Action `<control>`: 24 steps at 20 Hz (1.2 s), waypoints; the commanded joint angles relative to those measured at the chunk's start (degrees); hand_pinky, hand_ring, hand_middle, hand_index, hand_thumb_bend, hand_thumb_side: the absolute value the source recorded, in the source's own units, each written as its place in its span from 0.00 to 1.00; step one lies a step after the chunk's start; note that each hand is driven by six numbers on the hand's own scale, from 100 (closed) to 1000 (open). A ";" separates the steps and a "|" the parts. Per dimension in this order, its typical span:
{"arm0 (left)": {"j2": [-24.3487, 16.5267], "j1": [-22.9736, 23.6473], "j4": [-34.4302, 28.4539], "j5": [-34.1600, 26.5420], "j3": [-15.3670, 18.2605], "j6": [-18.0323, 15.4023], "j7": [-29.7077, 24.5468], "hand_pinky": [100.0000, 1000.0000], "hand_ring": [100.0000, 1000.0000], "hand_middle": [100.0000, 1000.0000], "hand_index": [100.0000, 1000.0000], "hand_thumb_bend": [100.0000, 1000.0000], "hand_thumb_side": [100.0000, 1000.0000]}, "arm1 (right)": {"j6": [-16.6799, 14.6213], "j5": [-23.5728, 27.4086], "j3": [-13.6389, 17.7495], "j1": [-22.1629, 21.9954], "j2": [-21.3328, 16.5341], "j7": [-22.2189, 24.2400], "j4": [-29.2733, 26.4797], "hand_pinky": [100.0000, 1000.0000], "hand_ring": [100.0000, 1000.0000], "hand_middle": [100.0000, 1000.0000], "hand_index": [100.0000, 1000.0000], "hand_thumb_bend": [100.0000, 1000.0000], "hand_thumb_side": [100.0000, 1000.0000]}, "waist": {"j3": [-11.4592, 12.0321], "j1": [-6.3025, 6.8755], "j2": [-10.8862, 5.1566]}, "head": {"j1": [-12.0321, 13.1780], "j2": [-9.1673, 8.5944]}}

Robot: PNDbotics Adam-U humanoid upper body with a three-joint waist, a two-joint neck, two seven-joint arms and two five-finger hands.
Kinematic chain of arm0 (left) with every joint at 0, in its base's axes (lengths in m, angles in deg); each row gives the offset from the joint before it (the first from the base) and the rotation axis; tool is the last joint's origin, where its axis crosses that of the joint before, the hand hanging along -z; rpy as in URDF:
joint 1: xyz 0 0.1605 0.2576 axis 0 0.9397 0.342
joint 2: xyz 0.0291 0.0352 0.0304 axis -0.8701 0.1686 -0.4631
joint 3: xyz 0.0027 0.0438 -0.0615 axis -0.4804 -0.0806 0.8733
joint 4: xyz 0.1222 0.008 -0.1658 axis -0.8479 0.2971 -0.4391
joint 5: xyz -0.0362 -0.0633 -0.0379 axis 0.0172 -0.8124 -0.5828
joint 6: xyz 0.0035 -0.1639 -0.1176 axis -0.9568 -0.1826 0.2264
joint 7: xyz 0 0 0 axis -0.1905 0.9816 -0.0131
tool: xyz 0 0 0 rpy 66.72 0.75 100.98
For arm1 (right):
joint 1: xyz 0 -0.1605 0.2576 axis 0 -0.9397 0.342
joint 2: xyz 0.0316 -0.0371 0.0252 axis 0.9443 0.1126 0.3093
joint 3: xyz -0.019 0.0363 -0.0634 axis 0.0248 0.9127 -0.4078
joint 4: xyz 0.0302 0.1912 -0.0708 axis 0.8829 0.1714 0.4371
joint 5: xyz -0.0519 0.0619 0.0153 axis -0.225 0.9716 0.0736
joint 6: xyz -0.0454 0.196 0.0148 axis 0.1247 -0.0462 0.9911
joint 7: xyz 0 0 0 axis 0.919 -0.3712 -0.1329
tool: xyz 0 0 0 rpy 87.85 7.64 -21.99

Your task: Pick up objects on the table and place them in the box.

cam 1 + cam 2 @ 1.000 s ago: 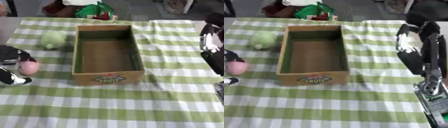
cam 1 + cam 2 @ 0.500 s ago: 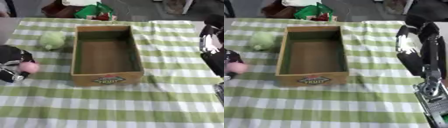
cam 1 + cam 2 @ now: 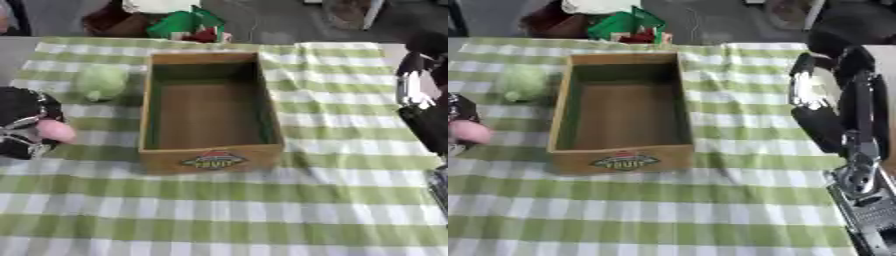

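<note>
Left hand (image 3: pixel 24 125) fingers gripping pink ball (image 3: pixel 56 131), not yet lifted off bench, nearing empty box (image 3: pixel 210 107); right hand (image 3: pixel 833 107) idle, fingers unclear.

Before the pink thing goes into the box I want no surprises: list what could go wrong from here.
1. The left hand holds the pink object only at its edge, with much of it exposed past the fingers, so it may slip on the way.
2. The box has tall walls; a low carry could clip the near left wall and shove the box.
3. The green object lies close beside the box's left wall, and a wide swing could knock it.
</note>
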 commanded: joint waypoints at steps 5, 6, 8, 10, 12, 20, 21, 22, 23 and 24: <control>-2.75 -0.09 -3.86 -2.29 2.09 3.79 5.65 0.00 0.27 0.34 0.25 0.00 0.20 | 0.01 0.35 0.39 0.20 -1.04 0.11 -0.79 0.73 0.76 0.70 0.78 0.00 0.44 | 0.08 0.14 -0.98 | -0.74 -0.21; -3.06 0.06 -4.81 -2.77 2.43 4.34 5.90 0.00 0.27 0.34 0.24 0.00 0.20 | 0.01 0.36 0.40 0.20 -1.04 0.10 -0.79 0.73 0.76 0.70 0.78 0.00 0.44 | 0.09 0.16 -0.99 | -0.83 -0.14; -3.60 0.23 -6.44 -3.92 3.10 5.33 5.80 0.00 0.26 0.33 0.24 0.00 0.18 | -0.02 0.35 0.41 0.20 -1.10 0.09 -0.79 0.73 0.76 0.70 0.78 0.00 0.44 | 0.12 0.19 -1.01 | -0.96 0.00; -3.86 0.15 -7.65 -4.96 3.49 5.99 5.30 0.00 0.25 0.32 0.24 0.00 0.19 | -0.03 0.34 0.44 0.21 -1.12 0.06 -0.79 0.73 0.76 0.70 0.78 0.00 0.43 | 0.11 0.21 -1.07 | -1.19 0.22; -3.97 -0.45 -9.66 -6.50 4.29 6.71 4.81 0.00 0.25 0.32 0.24 0.00 0.19 | -0.05 0.32 0.58 0.22 -1.16 -0.13 -0.79 0.73 0.76 0.70 0.78 0.00 0.44 | 0.10 0.24 -1.20 | -1.86 0.71; -1.24 -5.23 -13.84 -10.69 4.51 7.26 1.44 0.00 0.23 0.30 0.22 0.00 0.21 | -0.25 0.59 0.35 0.67 -1.51 -0.13 -0.79 0.73 0.76 0.70 0.78 0.00 0.44 | -0.38 0.56 -1.57 | -2.06 1.20; -0.97 -5.67 -13.82 -11.24 4.58 7.36 1.02 0.00 0.23 0.30 0.22 0.00 0.21 | -0.25 0.61 0.34 0.67 -1.54 -0.12 -0.79 0.73 0.76 0.70 0.78 0.00 0.44 | -0.41 0.60 -1.58 | -1.96 1.13; -0.85 -5.90 -13.84 -11.61 4.62 7.43 0.70 0.00 0.23 0.30 0.22 0.00 0.21 | -0.25 0.62 0.34 0.66 -1.55 -0.12 -0.79 0.73 0.76 0.70 0.78 0.00 0.44 | -0.42 0.62 -1.58 | -1.92 1.10; -0.79 -6.01 -13.89 -11.86 4.64 7.48 0.46 0.00 0.23 0.30 0.22 0.00 0.21 | -0.25 0.62 0.34 0.66 -1.56 -0.12 -0.79 0.73 0.76 0.70 0.78 0.00 0.44 | -0.42 0.63 -1.58 | -1.90 1.09; -0.78 -6.07 -13.94 -12.03 4.65 7.53 0.29 0.00 0.23 0.30 0.22 0.00 0.21 | -0.24 0.63 0.34 0.66 -1.57 -0.12 -0.79 0.73 0.76 0.70 0.78 0.00 0.44 | -0.42 0.64 -1.58 | -1.89 1.08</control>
